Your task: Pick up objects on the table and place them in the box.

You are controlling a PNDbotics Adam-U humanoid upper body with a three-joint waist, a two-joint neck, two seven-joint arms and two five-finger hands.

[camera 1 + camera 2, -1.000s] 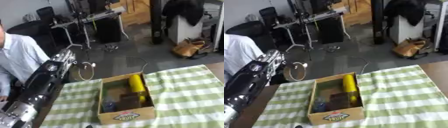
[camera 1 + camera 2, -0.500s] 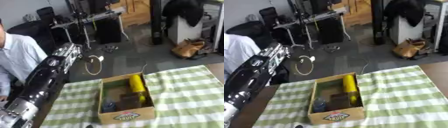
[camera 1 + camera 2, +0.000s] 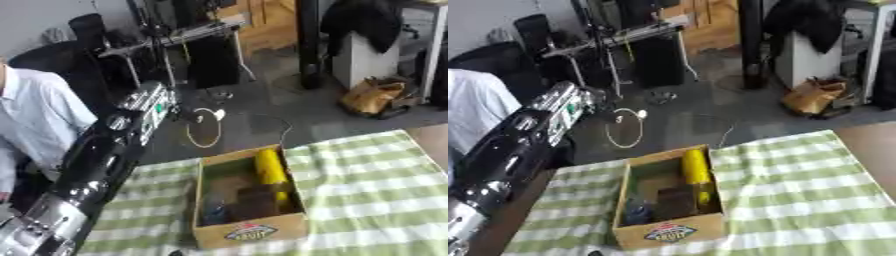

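The open brown cardboard box with a printed label on its near wall stands on the green-and-white checked cloth covering the counter; inside it, a yellow cylindrical object lies along the right wall, a dark brown block sits beside it toward the near wall, and a small bluish item occupies the near left corner. The black-and-silver left arm rises from the lower left, left of the box and extending beyond its far wall, with its hand over the floor past the counter edge; a thin pale ring hangs at the hand, held in the fingers. The right hand appears in no view. Judged risk: the ring is off the counter, so a slip there would drop it to the floor, and a swing toward the box could catch the left wall and shove the box askew. The right eye view shows the bluish item and more bare counter left of the box; the left eye view shows more of a white-sleeved person beyond the arm.
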